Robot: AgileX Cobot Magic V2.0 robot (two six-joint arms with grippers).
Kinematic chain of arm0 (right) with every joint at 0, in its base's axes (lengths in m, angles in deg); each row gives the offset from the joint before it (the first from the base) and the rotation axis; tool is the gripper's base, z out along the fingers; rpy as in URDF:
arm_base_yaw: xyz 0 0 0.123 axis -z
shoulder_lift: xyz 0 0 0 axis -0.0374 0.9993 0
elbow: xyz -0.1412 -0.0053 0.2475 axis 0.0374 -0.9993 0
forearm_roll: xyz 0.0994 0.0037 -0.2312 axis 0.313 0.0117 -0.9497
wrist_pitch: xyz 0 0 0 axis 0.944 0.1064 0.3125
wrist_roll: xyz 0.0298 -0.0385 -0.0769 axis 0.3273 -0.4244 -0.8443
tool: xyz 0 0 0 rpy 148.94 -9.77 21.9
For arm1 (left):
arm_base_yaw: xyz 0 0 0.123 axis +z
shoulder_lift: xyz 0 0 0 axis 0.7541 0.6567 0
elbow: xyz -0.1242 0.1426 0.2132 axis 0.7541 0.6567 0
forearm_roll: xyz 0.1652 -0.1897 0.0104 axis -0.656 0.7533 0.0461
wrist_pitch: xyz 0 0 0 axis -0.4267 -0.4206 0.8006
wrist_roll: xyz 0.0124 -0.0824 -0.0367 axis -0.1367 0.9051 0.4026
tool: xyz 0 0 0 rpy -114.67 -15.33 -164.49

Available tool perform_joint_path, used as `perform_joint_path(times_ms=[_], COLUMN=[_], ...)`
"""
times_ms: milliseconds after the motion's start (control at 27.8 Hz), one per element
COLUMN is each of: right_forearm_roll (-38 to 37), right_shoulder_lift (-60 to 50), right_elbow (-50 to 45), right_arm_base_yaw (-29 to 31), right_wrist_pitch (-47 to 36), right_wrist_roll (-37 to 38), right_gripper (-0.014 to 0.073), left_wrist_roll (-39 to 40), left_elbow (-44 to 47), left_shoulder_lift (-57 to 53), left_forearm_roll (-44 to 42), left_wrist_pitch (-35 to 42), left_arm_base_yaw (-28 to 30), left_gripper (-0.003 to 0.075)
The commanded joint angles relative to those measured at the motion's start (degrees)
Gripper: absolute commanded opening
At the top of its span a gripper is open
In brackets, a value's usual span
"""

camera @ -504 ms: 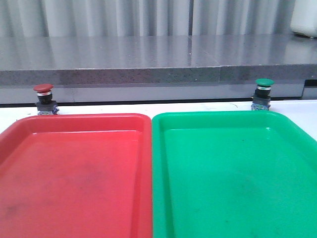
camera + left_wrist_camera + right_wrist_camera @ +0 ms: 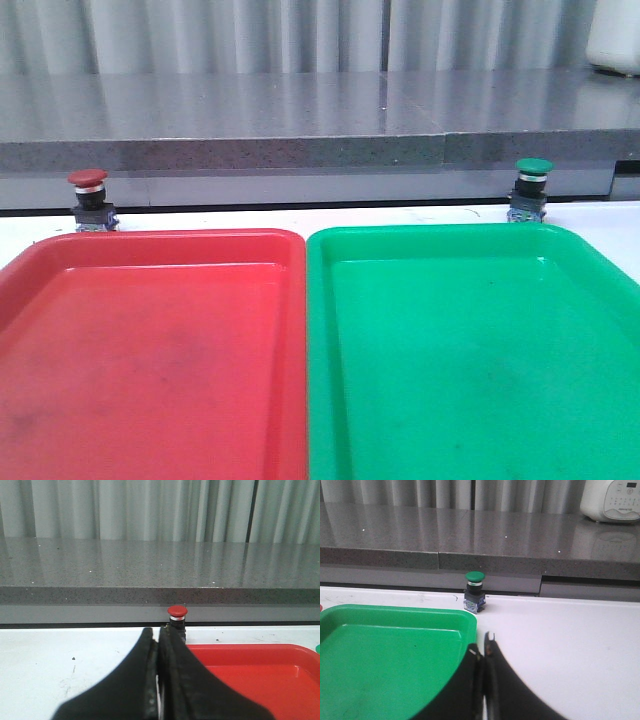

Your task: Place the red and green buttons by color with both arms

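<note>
Front view: two flat plastic trays lie side by side on a white table [image 2: 620, 215], their inner rims nearly touching. Taking the red tray [image 2: 150, 240] as the landmark, the red button [image 2: 90, 198] stands upright on the table just beyond its far left corner. To the right of the red tray lies the green tray [image 2: 440, 235], and the green button [image 2: 529, 188] stands upright just beyond that tray's far right corner. Both buttons are outside the trays. No arm appears in this view.

Left wrist view: the left gripper [image 2: 159, 639] has its black fingers pressed together and holds nothing — the red button [image 2: 177, 618] sits a little beyond the fingertips, apart from them, at the red tray's [image 2: 260, 652] far corner.

Right wrist view: the right gripper [image 2: 483, 647] is likewise closed and empty, held level well short of the green tray's [image 2: 420, 615] far right corner — the green button [image 2: 474, 591] stands well beyond the fingertips on the table.
</note>
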Motion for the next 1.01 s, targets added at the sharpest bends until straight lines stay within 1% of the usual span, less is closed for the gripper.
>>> perform_joint_path(times_ms=[0,72,252,324,432,504,576,791,899,971], right_forearm_roll=[0.0,0.0,0.0,0.0,0.0,0.0,0.0,0.0,0.0,0.0], right_shoulder_lift=[-0.95,-0.95,-0.95,-0.95,-0.95,-0.49,0.92,10.24,16.63,20.88], right_elbow=[0.63,0.63,1.2,3.56,8.92,12.97,17.58,29.88,34.3,36.09], right_arm_base_yaw=[0.36,0.36,0.36,0.36,0.36,0.36,0.36,0.36,0.36,0.36], right_wrist_pitch=[-5.29,-5.54,-4.87,-2.73,2.48,6.34,10.31,19.08,23.0,25.08], right_wrist_roll=[0.09,0.09,0.08,0.08,0.02,-1.19,-2.88,-2.88,-2.88,-2.88], right_gripper=[-0.007,-0.007,-0.007,-0.007,-0.007,-0.007,-0.007,-0.007,-0.007,-0.007], left_wrist_roll=[0.57,0.57,0.57,0.57,0.57,0.57,0.57,0.57,0.57,0.57], left_elbow=[1.41,1.41,0.57,-1.6,-7.78,-12.82,-19.02,-35.98,-40.82,-41.43], left_shoulder_lift=[-0.86,-0.86,-0.86,-0.86,-0.54,0.9,3.75,17.72,24.64,28.11], left_forearm_roll=[0.46,0.46,0.46,0.47,0.47,0.47,0.47,0.47,0.47,0.47], left_wrist_pitch=[4.96,4.96,8.17,8.11,5.94,2.25,-4.1,-20.38,-25.57,-26.2], left_arm_base_yaw=[0.04,0.04,-0.08,-0.08,-0.08,-0.08,-0.08,-0.08,-0.08,-0.08], left_gripper=[-0.002,-0.002,-0.002,-0.002,-0.002,-0.002,-0.002,-0.002,-0.002,-0.002])
